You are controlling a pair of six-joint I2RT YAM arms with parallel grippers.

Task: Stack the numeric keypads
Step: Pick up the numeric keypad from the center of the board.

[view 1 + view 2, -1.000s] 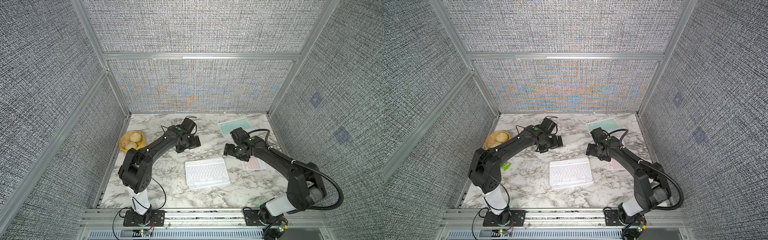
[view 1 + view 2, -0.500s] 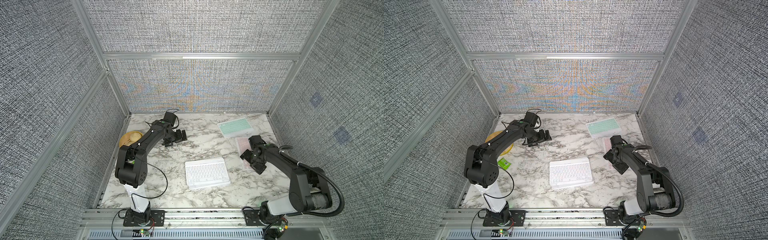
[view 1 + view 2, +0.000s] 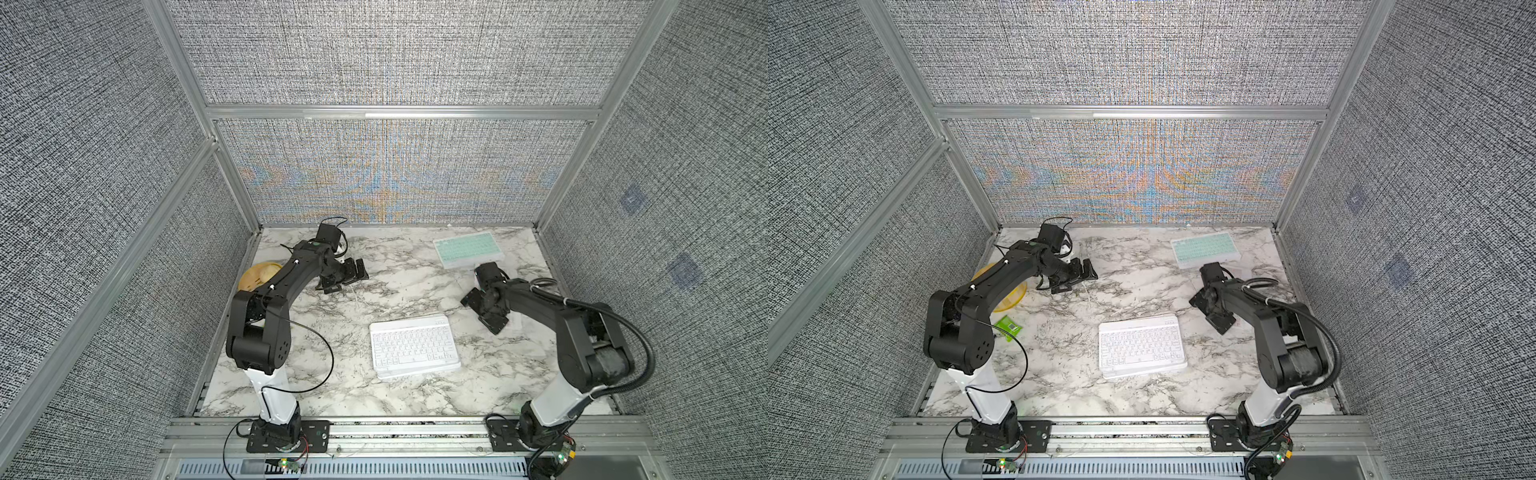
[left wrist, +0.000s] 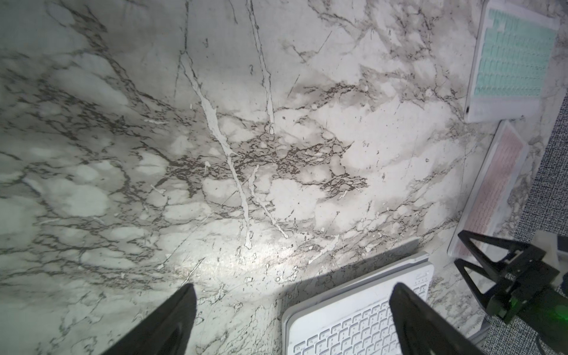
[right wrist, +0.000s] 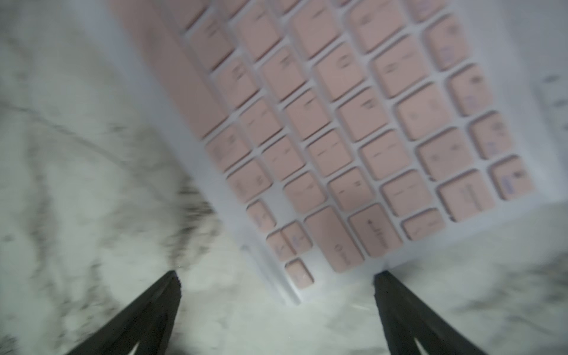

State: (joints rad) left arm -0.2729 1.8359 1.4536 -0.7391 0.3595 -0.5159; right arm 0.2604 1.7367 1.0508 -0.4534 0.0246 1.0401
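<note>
- The left jaws stand spread and empty above the table (image 3: 386, 266), toward its far left.
- The right jaws stand spread and empty, just over a corner of the pink keypad (image 5: 353, 123) at the table's right side.
- The white keypad (image 3: 414, 347) lies flat at near centre.
- The mint keypad (image 3: 468, 250) lies in the far right corner.

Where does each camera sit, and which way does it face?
Top views: high at the front, looking down on the marble table; left arm and right arm show.
Left wrist: on the left arm, facing the table and white keypad; the open left gripper shows.
Right wrist: on the right arm, over the pink keypad; the open right gripper shows.
Both wrist views share the pink keypad.
</note>
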